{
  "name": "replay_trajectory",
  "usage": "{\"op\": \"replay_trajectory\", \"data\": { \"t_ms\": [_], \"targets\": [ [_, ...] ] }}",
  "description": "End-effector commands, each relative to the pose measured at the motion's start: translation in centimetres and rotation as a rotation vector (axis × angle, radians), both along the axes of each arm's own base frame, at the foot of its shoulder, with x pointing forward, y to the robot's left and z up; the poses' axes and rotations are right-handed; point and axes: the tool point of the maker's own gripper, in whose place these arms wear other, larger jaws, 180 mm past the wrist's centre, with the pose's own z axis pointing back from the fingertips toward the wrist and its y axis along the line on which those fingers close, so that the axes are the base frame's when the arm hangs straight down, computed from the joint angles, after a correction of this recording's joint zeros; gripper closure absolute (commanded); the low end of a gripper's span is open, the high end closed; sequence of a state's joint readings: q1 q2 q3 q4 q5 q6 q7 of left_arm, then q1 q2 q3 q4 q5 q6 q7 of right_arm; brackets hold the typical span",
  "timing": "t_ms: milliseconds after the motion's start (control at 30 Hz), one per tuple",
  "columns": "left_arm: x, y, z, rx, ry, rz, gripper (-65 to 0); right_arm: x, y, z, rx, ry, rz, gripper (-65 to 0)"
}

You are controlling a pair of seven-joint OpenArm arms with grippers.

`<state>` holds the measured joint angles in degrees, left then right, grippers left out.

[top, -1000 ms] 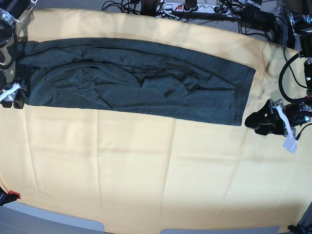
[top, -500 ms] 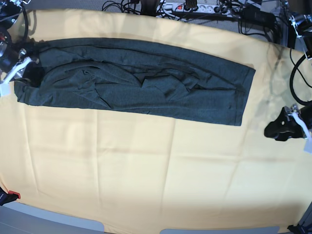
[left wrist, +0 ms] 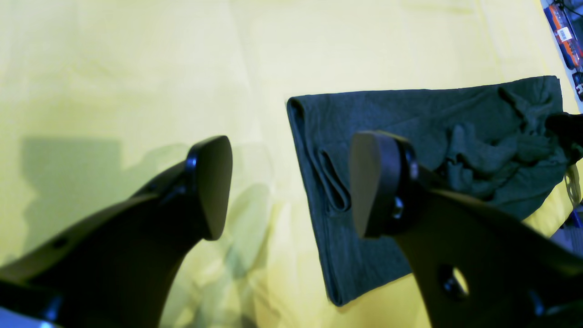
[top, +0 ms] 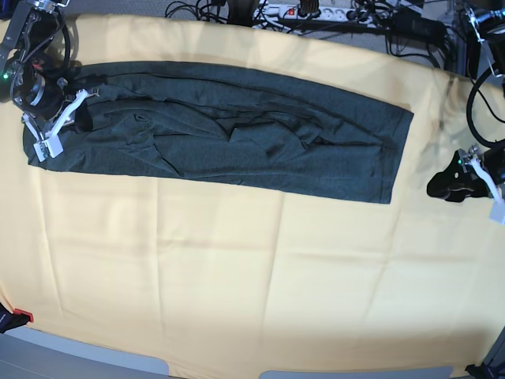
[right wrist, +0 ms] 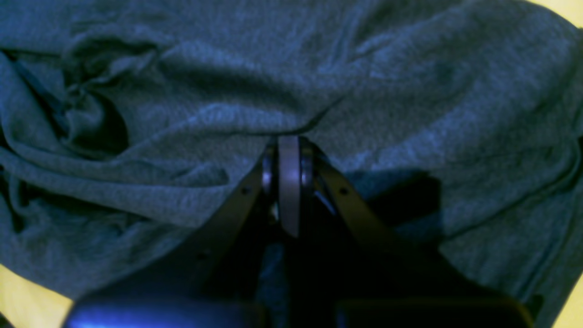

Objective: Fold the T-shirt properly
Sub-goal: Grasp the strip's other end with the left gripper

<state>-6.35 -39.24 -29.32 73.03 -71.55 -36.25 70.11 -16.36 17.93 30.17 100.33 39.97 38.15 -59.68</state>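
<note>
Right gripper (right wrist: 288,150) has closed above the T-shirt (top: 237,130).

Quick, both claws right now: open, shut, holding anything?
Left claw: open, holding nothing, off the T-shirt.
Right claw: shut, holding nothing, above the T-shirt.

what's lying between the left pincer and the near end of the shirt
Nothing: only bare yellow cloth separates the left pincer from the shirt, as the base view shows.

Base view is bright and even, bowed at its edges. The right wrist view is dim, bluish, soft. Gripper shadows fall on the yellow tablecloth (left wrist: 136,68).
</note>
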Motion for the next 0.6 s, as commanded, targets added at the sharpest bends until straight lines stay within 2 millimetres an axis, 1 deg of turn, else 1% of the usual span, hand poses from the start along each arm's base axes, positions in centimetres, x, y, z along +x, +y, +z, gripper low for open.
{"op": "replay_trajectory", "data": {
  "t_ms": [0, 100, 267, 367, 567],
  "targets": [
    [0.7, 0.7, 2.1, 0.006, -0.059, 0.005, -41.8, 0.3, -0.7, 0.6, -0.026, -0.018, -0.004, 0.0],
    [0.7, 0.9, 1.8, 0.011, -0.039, 0.026, -41.8, -0.1, -0.7, 0.3, -0.026, -0.009, -0.008, 0.0],
    [0.6, 1.8, 0.2, 0.048, 0.035, 0.089, -41.8, -0.4, -0.8, 0.1, -0.027, -0.001, -0.018, 0.0],
    [-0.1, 1.6, -1.0, 0.045, 0.068, 0.095, -41.8, -0.3, -0.8, 0.2, -0.026, -0.006, -0.018, 0.0],
    [-2.1, 0.9, -4.5, 0.033, 0.149, 0.122, -41.8, -0.3, -0.8, 0.2, -0.025, -0.008, -0.018, 0.0]
  ]
}}
